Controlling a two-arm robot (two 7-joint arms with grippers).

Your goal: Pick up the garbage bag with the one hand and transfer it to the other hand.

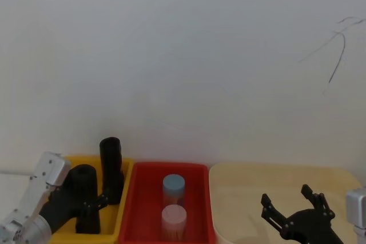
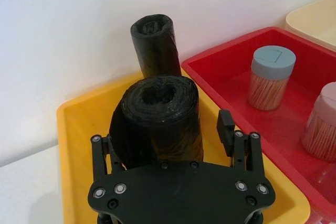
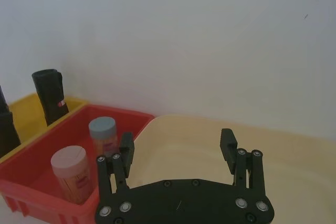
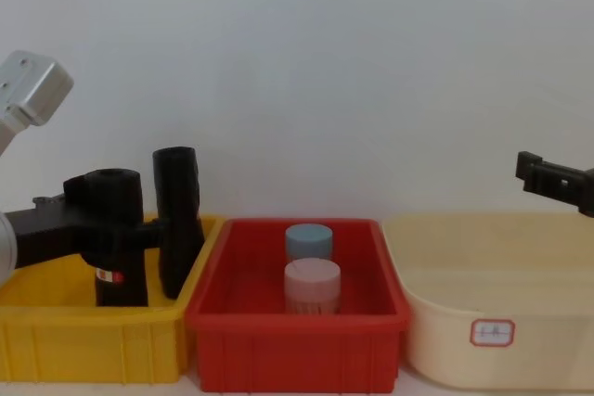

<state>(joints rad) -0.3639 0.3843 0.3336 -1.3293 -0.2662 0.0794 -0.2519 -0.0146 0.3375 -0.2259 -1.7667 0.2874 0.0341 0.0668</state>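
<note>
The garbage bag, a thick black roll with a small red-and-white sticker low on its side, stands in the yellow bin. My left gripper is open and straddles it, one finger a little off its side and the other behind the roll. In the head view the left gripper reaches in from the lower left. My right gripper hovers open and empty over the cream tub, far from the bag, and it also shows low on the right in the head view.
A slimmer black roll stands just behind the garbage bag in the same bin, close to one finger. The red bin in the middle holds a blue-lidded jar and a pink-lidded jar. A white wall rises right behind the bins.
</note>
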